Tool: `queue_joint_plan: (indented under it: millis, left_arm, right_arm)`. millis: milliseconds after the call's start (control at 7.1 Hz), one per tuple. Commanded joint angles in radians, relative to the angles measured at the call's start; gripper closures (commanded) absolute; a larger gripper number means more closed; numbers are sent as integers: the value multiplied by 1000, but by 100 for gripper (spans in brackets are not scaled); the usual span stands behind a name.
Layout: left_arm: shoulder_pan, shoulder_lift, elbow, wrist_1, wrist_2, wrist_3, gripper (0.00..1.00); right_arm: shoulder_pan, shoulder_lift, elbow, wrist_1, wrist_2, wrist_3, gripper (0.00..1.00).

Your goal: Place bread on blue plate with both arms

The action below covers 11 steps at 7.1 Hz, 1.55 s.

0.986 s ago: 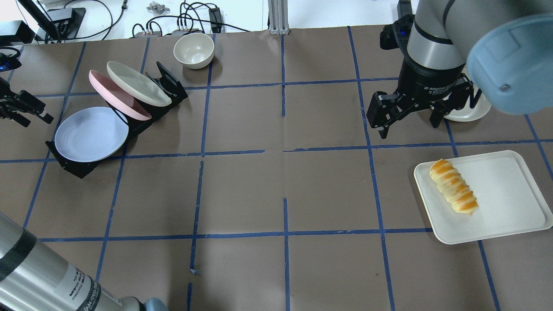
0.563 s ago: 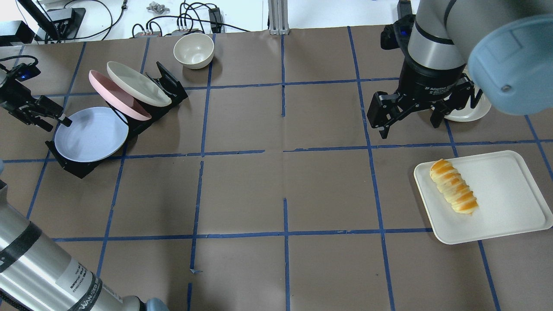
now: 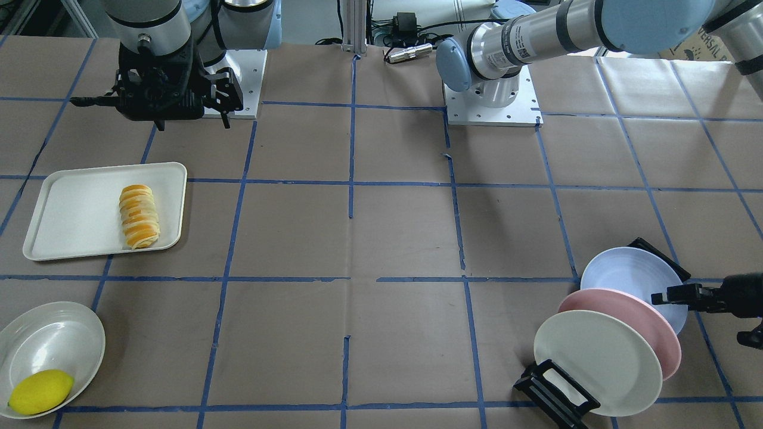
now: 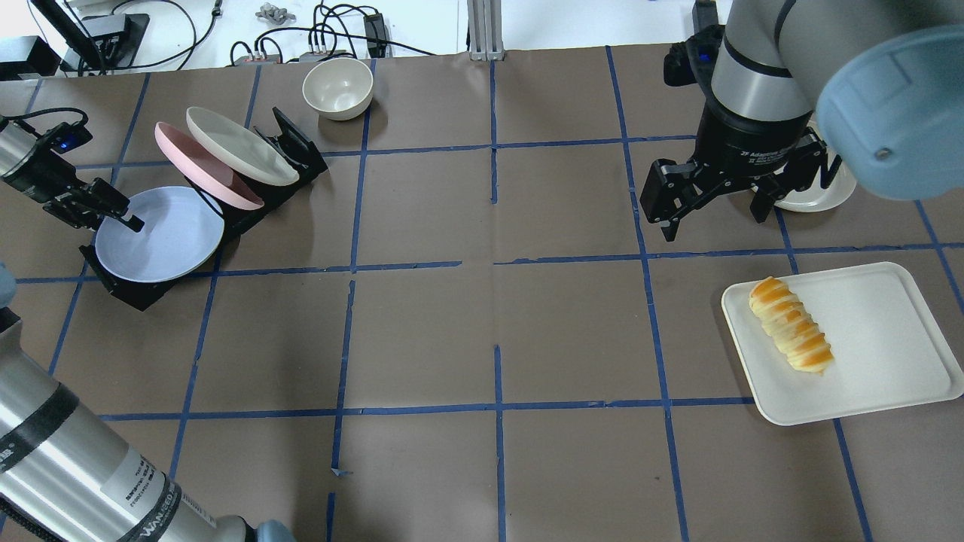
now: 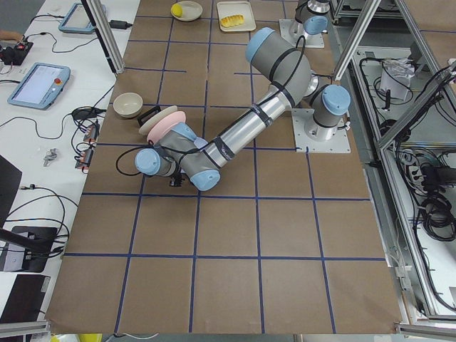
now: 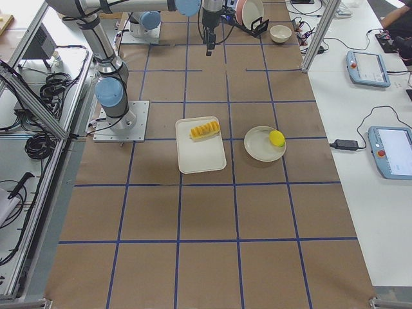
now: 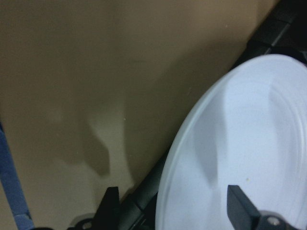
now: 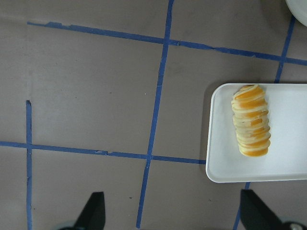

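The bread [image 4: 791, 335], an orange and cream striped roll, lies on the left part of a white tray [image 4: 889, 339]; it also shows in the front view [image 3: 139, 215] and the right wrist view [image 8: 251, 120]. The blue plate [image 4: 162, 235] leans in the front slot of a black rack. My left gripper [image 4: 102, 217] is open at the plate's left rim. In the left wrist view [image 7: 175, 211] one finger is over the plate [image 7: 240, 153] and the other is outside the rim. My right gripper [image 4: 714, 214] is open and empty, hanging above the table beyond the tray.
A pink plate [image 4: 196, 162] and a cream plate [image 4: 241, 147] lean in the same rack [image 4: 297, 147] behind the blue one. A cream bowl [image 4: 337, 86] stands at the back. A white dish [image 3: 53, 333] holds a lemon [image 3: 40, 391] beyond the tray.
My left gripper has moved right, from the table's left edge to the blue plate's rim. The right gripper has hardly moved. The bread has not moved.
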Motion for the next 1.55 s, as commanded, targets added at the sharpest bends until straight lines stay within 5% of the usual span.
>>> queue_joint_plan:
  millis: [0, 141, 986, 1408]
  left_arm:
    - [-2, 11, -3, -2, 0, -3, 70]
    - [-2, 17, 11, -1, 0, -3, 80]
    - [7, 103, 6, -23, 15, 0, 84]
    - [35, 220, -17, -34, 127, 81, 87]
  right_arm:
    - [0, 0, 0, 0, 0, 0, 0]
    - [0, 0, 0, 0, 2, -1, 0]
    - [0, 0, 0, 0, 0, -3, 0]
    - [-2, -38, 0, 4, -17, -118, 0]
